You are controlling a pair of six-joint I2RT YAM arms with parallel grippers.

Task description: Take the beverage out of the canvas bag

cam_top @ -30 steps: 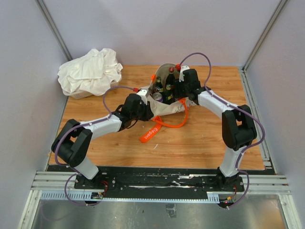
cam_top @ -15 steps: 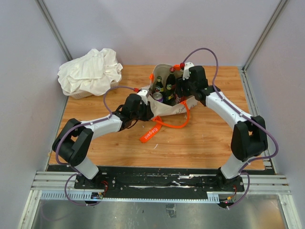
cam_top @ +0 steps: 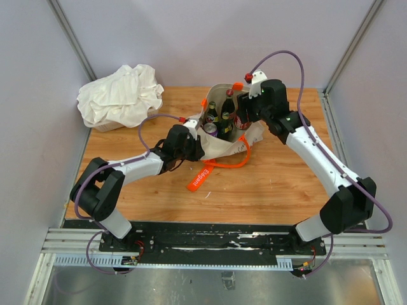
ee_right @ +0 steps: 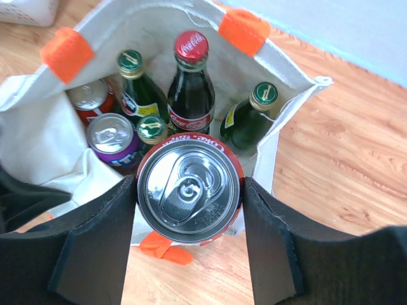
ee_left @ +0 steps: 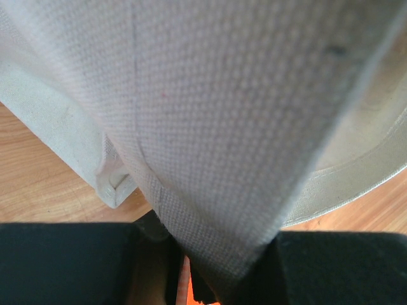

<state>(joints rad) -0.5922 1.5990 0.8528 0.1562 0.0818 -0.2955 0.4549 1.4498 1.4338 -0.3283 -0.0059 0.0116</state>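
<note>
The canvas bag point(cam_top: 224, 145) stands open mid-table, beige with orange handles point(ee_right: 67, 52). My right gripper point(ee_right: 189, 190) is shut on a red Coke can point(ee_right: 189, 187), one finger on each side of it, and holds it at the right side of the bag's opening. Still inside the bag are a Coke bottle point(ee_right: 191, 76), green bottles point(ee_right: 137, 92), a purple can point(ee_right: 114, 136) and a red can point(ee_right: 89, 98). My left gripper point(ee_left: 216, 273) is shut on a fold of the canvas bag point(ee_left: 222, 127) at its left side point(cam_top: 197, 147). In the top view the right gripper point(cam_top: 245, 115) hangs over the bag's right edge.
A white cloth bundle point(cam_top: 121, 95) lies at the table's back left corner. An orange strap point(cam_top: 224, 164) with a label trails from the bag toward the near side. Grey walls close in the table on three sides.
The right arm has risen, carrying the Coke can up from among the other drinks. The left gripper keeps its hold on the bag.
</note>
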